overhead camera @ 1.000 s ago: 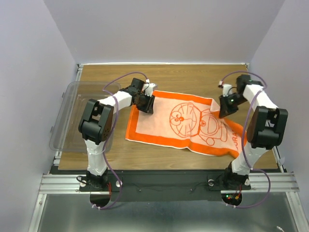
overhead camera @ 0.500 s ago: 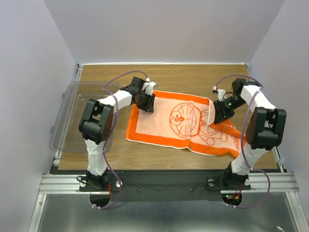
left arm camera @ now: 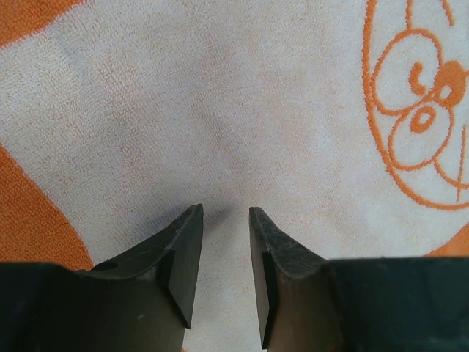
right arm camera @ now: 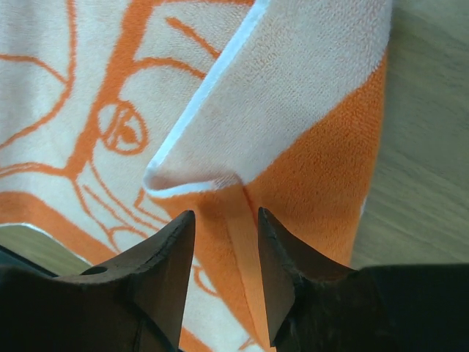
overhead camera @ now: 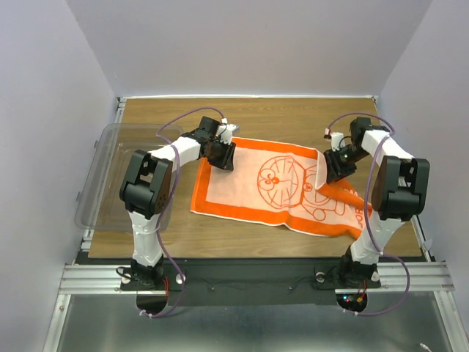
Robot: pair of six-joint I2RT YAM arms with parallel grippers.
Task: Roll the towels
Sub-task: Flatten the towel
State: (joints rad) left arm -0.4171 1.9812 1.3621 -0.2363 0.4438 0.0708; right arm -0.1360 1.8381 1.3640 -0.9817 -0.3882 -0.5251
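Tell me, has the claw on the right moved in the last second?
Yes. The right gripper has shifted slightly left, away from the right edge of the table and further over the towel, whose corner now lies folded over.

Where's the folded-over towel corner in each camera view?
Top external: folded corner, far edge of the towel, towards its right end.
Left wrist: not in view.
Right wrist: upper centre.
Shared landmark: orange cat outline, partly visible in all three views.

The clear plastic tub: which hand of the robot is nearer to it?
Left. The left hand sits over the towel end beside the tub; the right hand is at the opposite end, farther away.
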